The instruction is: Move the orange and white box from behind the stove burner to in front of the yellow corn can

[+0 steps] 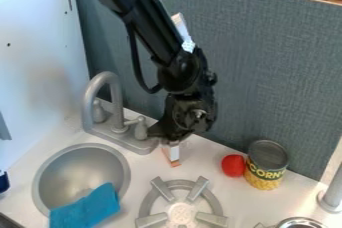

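Note:
The black gripper [175, 136] hangs over the counter behind the stove burner, just right of the faucet's base. Directly below it is a small white and orange piece [172, 155]; whether the two touch is unclear, and its upper end is hidden by the gripper. To the gripper's right, a red round item [233, 165] lies against or very near a can [266, 164] with a yellow and green label, which stands upright. A blue cloth [87, 209] drapes over the front right part of the round sink [45, 179].
A grey faucet [115, 103] rises behind the sink, close to the gripper's left. The grey burner [181, 212] is at the front centre. A grey-blue panel [274, 72] bounds the counter behind, and a white wall [33, 67] stands left. Another metal fixture [332, 197] is at far right.

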Controlling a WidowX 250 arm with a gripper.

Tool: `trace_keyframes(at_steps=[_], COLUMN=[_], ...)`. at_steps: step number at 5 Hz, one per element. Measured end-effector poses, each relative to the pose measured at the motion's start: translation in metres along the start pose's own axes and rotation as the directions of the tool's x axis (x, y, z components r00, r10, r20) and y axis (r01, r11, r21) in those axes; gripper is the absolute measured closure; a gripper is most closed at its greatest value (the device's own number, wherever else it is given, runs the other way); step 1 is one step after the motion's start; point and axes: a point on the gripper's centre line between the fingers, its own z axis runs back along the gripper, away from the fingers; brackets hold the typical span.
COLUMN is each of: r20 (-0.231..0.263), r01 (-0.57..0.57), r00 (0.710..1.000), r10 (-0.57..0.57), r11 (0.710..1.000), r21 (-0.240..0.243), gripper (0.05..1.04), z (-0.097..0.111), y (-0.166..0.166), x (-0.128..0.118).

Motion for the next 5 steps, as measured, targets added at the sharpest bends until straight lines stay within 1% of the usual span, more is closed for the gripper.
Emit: trace_keyframes(at_steps=[1, 2, 3, 4, 5], r20=[-0.020, 0.010, 0.041, 0.084, 0.081], r01=[-0.011, 0.020, 0.078, 0.162, 0.251], r00=[1.000, 1.000, 0.996, 0.984, 0.967], r10=[0.012, -0.020, -0.077, -0.154, -0.240], r11=[1.000, 1.000, 0.997, 0.982, 0.951], r21=[0.018, 0.010, -0.016, -0.097, -0.181], gripper=[0.706, 0.706, 0.706, 0.706, 0.706], z=[0.000, -0.001, 0.008, 0.033, 0.052], y=[0.000, 0.005, 0.013, 0.004, -0.003], x=[-0.001, -0.001, -0.003, -0.007, -0.014])
